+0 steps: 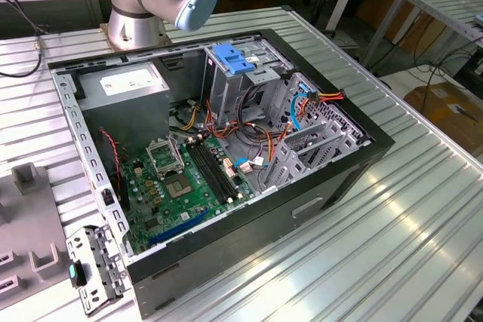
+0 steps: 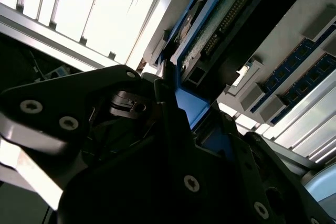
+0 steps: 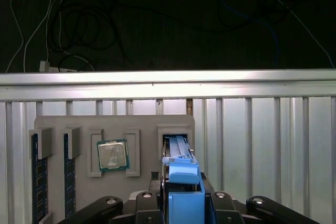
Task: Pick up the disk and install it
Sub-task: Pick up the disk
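Black tool [image 3: 186, 205], clamped on the disk [image 3: 182, 179] by its blue edge, disk upright in slot of grey tray [image 3: 79, 123]

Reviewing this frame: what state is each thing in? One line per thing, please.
Black desktop computer case: lying on its side, open, panel off.
Flat silver-grey rectangular disk with blue plastic rail: on edge in a slot of the grey holder tray, not installed.
Square green-edged processor chip: flat in a tray pocket.
Blue memory sticks: upright in tray slots.
Gripper: at the disk's near end.
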`<act>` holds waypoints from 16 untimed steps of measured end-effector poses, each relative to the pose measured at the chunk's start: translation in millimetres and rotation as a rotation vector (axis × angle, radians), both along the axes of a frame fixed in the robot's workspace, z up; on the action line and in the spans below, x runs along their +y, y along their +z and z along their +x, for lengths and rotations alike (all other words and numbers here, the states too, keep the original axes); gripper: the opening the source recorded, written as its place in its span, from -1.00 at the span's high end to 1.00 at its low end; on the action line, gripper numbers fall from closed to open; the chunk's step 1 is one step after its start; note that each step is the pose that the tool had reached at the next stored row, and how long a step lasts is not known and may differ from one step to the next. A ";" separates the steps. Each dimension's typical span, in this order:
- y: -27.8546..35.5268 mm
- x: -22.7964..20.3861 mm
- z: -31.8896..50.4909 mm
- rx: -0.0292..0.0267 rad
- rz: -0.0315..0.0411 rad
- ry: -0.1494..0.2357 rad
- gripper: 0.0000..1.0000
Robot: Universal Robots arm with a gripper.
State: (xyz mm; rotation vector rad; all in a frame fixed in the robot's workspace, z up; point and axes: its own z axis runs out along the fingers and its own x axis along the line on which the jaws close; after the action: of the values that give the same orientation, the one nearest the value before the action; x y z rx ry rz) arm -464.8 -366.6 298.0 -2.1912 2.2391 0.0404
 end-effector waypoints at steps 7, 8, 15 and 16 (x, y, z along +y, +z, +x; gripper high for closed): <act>6.0 0.0 0.0 0.0001 -0.0001 0.000 0.26; 7.3 0.0 0.0 0.0000 -0.0001 0.000 0.26; 17.0 0.0 0.1 0.0000 -0.0001 0.000 0.26; 18.2 0.0 0.1 0.0000 -0.0001 0.000 0.26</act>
State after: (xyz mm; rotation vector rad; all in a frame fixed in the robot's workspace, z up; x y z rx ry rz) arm -464.8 -366.6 316.2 -2.1912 2.2391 0.0404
